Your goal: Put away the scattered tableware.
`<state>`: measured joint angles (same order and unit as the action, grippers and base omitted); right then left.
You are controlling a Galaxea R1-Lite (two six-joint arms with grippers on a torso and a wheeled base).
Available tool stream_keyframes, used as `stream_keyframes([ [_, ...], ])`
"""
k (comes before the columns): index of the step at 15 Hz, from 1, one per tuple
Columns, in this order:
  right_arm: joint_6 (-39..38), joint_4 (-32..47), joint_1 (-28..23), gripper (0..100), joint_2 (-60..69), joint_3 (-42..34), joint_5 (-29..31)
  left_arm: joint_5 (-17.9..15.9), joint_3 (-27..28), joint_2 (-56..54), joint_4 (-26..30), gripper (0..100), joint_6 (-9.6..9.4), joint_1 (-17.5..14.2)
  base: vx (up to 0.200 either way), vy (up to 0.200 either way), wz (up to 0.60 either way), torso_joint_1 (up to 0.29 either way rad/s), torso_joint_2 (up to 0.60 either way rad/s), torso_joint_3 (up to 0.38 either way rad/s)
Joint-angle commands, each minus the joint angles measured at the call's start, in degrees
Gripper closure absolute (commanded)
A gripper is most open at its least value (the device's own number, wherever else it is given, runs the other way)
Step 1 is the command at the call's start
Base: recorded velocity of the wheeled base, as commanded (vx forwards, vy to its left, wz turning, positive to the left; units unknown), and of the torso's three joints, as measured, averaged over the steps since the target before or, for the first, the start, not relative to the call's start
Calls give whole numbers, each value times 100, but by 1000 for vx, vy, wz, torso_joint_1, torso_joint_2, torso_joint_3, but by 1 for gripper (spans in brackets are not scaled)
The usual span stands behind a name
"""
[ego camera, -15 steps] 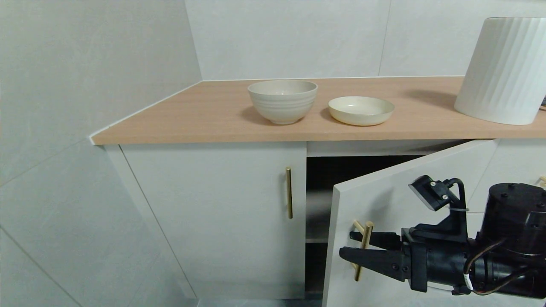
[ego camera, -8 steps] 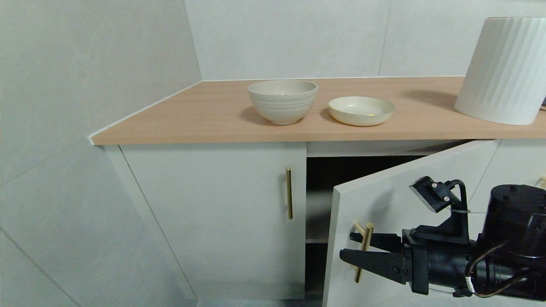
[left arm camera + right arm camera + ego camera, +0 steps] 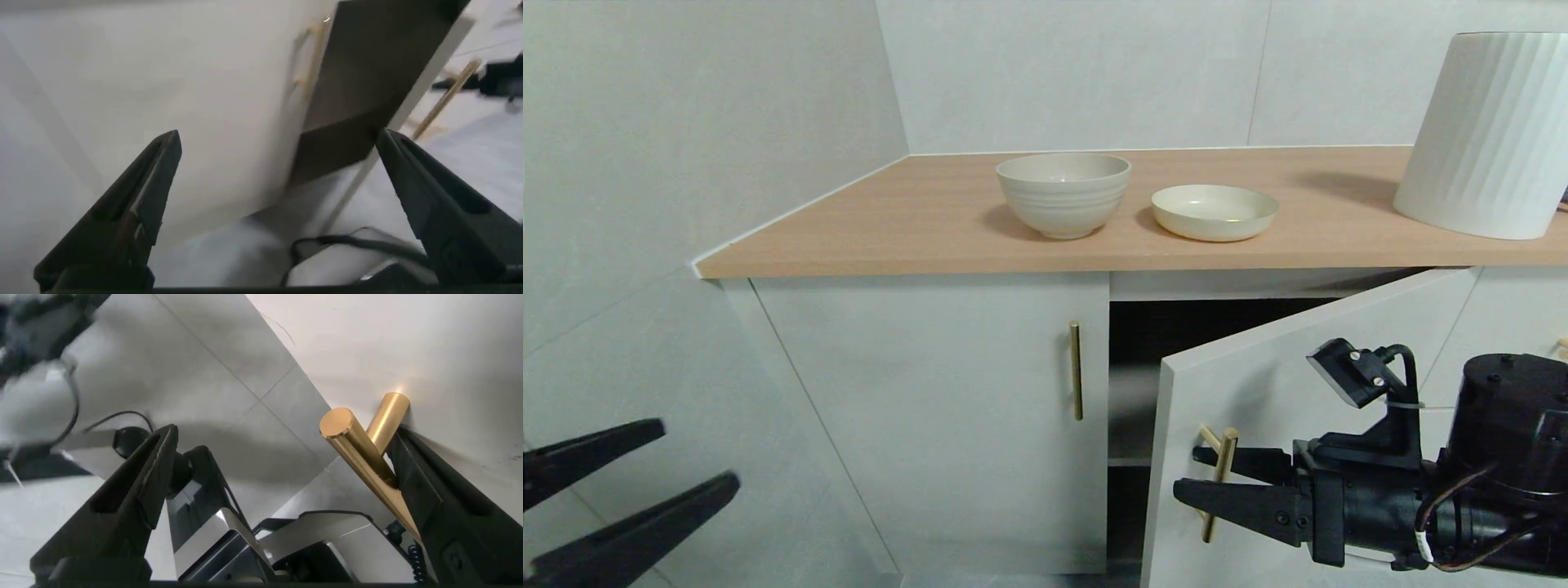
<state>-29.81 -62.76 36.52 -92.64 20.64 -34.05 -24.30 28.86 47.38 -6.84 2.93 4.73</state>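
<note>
Centre of the frame, on the wooden countertop (image 3: 890, 229): a deep bowl (image 3: 1063, 194) and, just to its right, a shallow dish (image 3: 1214, 211), both upright and not touching. Upper right: a white ribbed container (image 3: 1486, 135). Lower right: the right gripper (image 3: 1186, 469), released, its fingers spread to either side of the brass handle (image 3: 1219, 474) of the open cabinet door (image 3: 1282, 351); in the wrist view the bar lies close against one finger. Lower left: the left gripper (image 3: 698, 453), likewise spread and grasping nothing, before the tiled wall (image 3: 645, 163)
</note>
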Motion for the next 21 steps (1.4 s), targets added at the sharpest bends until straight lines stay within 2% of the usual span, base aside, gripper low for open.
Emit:
stream_keyframes([
  [1, 1, -8, 30, 0, -9, -7, -14, -67, 226, 2003, -758, 0, 419, 977, 0, 0, 0, 0, 0, 0],
  [2, -8, -8, 127, 0, 0, -7, -5, -67, 191, 2363, -758, 0, 507, 1223, 0, 0, 0, 0, 0, 0],
  [4, -8, -8, 153, 0, -9, -25, -5, -67, -64, 3005, -951, 0, 560, 1636, 0, 0, 0, 0, 0, 0],
  [8, -8, -8, 153, 0, -18, -34, -5, -58, -662, 3910, -2006, 0, 630, 2164, 0, 0, 0, 0, 0, 0],
  [9, -8, -8, 153, 0, -26, -34, -5, -49, -706, 3963, -2102, 0, 657, 2208, 0, 0, 0, 0, 0, 0],
  [11, -8, -8, 153, 0, -26, -42, -5, -40, -741, 4007, -2287, 0, 894, 2278, 0, 0, 0, 0, 0, 0],
  [12, -8, -8, 153, 0, -35, -42, -5, -40, -723, 4007, -2313, 100, 999, 2287, 0, 0, 0, 0, 0, 0],
  [17, -8, -8, 162, 0, -44, -51, -14, -5, -697, 3998, -2515, 100, 982, 2287, 0, 0, 0, 0, 0, 0],
  [21, 1, -8, 162, 0, -35, -51, -14, -14, -618, 4024, -2832, 100, 999, 2436, 0, 0, 0, 0, 0, 0],
])
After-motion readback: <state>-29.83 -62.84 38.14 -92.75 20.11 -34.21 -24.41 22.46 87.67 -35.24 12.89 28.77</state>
